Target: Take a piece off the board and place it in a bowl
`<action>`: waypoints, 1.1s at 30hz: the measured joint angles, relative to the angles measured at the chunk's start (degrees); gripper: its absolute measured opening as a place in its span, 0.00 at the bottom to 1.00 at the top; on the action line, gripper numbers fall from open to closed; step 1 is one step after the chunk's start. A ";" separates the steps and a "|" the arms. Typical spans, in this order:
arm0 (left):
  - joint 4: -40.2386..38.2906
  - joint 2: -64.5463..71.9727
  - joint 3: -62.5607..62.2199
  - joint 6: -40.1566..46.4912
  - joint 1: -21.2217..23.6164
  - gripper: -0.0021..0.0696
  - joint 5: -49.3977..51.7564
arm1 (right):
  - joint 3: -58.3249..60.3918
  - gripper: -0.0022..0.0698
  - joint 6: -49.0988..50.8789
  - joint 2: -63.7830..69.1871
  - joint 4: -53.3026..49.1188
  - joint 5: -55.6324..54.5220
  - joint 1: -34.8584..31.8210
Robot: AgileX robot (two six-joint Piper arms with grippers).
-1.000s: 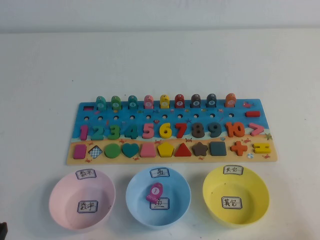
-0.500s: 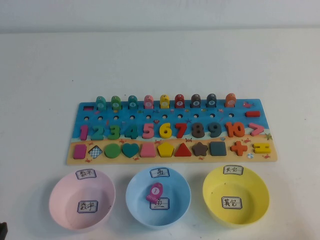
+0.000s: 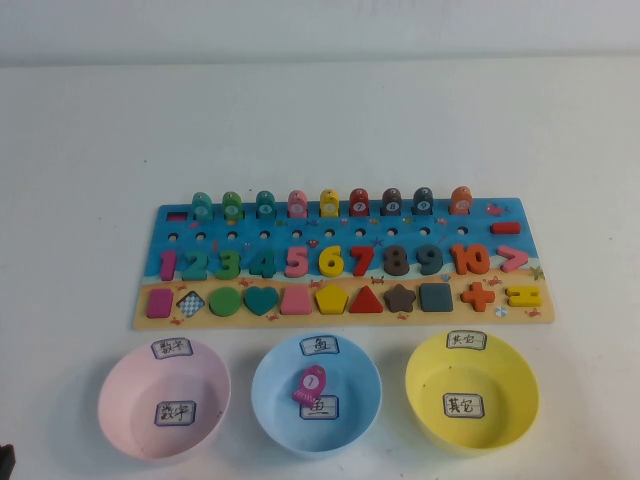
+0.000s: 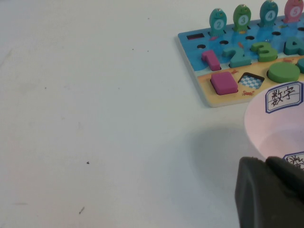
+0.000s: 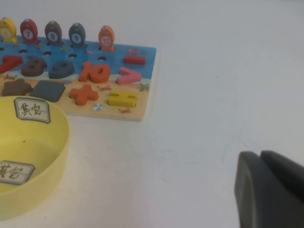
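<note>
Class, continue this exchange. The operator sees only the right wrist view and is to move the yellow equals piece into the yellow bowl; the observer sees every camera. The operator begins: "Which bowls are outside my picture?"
Observer: Two, a pink bowl and a blue bowl, in a row with your yellow bowl.
Operator: Anything in them?
Observer: Only in the blue one: a pink fish piece.
Operator: Where is the left gripper?
Observer: The left gripper hovers by the pink bowl's rim, off the board's left end. Your right gripper, shut, hangs over the table; the equals piece sits untouched.
</note>
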 joint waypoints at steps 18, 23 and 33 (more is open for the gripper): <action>0.00 0.00 0.00 0.00 0.00 0.02 0.00 | 0.00 0.01 0.00 0.00 30.96 -13.06 0.00; 0.00 0.00 0.00 0.00 0.00 0.02 0.00 | 0.00 0.01 0.00 0.00 36.12 -14.16 0.00; 0.00 0.00 0.00 0.00 0.00 0.02 0.00 | -12.14 0.01 0.00 11.45 36.32 1.96 0.00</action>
